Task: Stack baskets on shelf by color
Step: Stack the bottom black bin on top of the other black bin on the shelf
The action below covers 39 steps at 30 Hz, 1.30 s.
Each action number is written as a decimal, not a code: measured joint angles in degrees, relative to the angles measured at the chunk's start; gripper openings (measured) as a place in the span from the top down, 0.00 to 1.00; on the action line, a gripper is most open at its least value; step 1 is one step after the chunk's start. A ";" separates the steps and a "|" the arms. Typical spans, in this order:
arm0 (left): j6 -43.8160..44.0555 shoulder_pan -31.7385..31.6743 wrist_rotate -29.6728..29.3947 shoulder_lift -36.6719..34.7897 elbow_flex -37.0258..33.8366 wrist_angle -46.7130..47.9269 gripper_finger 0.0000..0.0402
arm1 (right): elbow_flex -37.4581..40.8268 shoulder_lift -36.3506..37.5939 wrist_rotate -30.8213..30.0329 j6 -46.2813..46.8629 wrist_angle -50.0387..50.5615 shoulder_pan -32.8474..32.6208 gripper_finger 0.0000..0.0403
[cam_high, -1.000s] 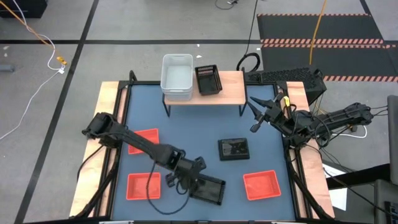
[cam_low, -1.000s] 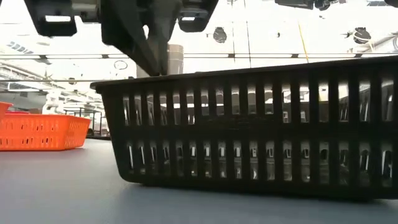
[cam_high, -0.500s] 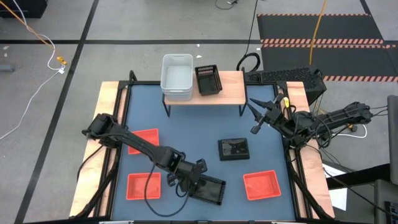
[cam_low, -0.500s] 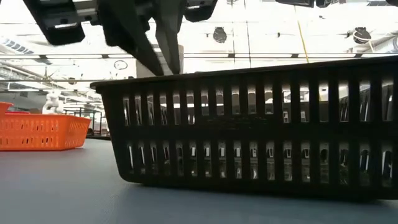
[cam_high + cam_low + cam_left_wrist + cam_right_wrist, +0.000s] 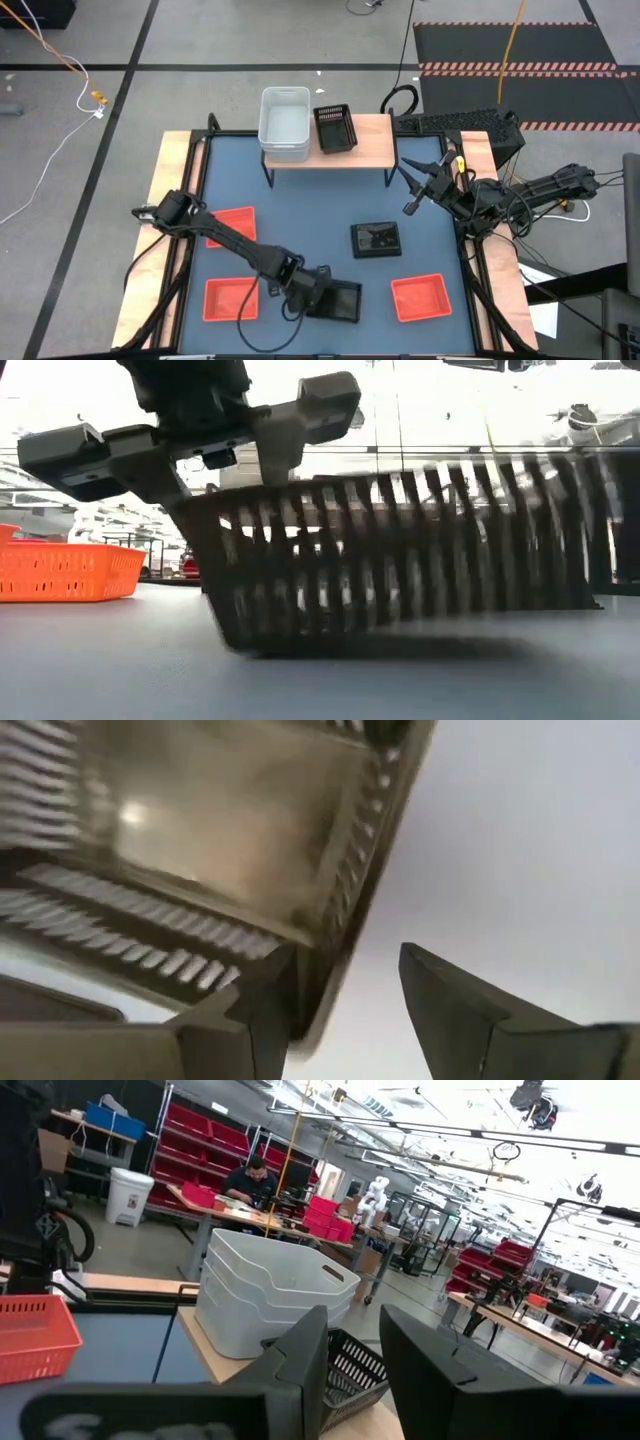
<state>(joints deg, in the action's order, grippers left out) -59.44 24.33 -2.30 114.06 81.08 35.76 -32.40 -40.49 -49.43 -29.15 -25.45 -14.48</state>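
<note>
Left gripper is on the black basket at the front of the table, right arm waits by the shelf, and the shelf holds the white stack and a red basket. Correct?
Not quite. Beside the white stack on the shelf sits a black basket, not red, as the high view shows. The rest holds: left gripper on the front black basket, right gripper waiting by the shelf.

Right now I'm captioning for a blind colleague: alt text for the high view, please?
Seen from above, the left gripper is closing on a black basket at the table's near edge, three red baskets around. Stacked white baskets sit on the shelf.
</note>
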 joint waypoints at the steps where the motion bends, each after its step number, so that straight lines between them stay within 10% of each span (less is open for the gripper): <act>1: -0.17 -0.08 0.00 0.00 0.02 -0.60 0.57 | 0.00 -0.02 0.00 -0.02 0.01 0.00 0.77; 11: 4.30 -0.71 1.15 0.00 0.02 -2.77 0.96 | 0.00 0.00 0.00 -0.02 0.00 0.00 0.77; 29: 28.86 -12.85 -7.12 -19.56 11.05 -1.60 0.98 | 0.02 0.00 0.12 -0.07 -1.37 0.00 0.77; 33: 31.56 -20.66 -13.54 -19.80 16.40 -2.61 0.98 | 0.04 -0.37 2.54 0.64 -3.17 0.00 0.77; 39: 42.06 -32.81 -8.40 -13.39 29.06 5.69 0.98 | 0.04 -0.59 5.91 0.34 -3.56 0.00 0.77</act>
<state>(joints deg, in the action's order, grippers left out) -17.38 -8.47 -10.70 100.67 110.15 41.45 -32.36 -41.08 -43.52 -28.81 -29.01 -14.48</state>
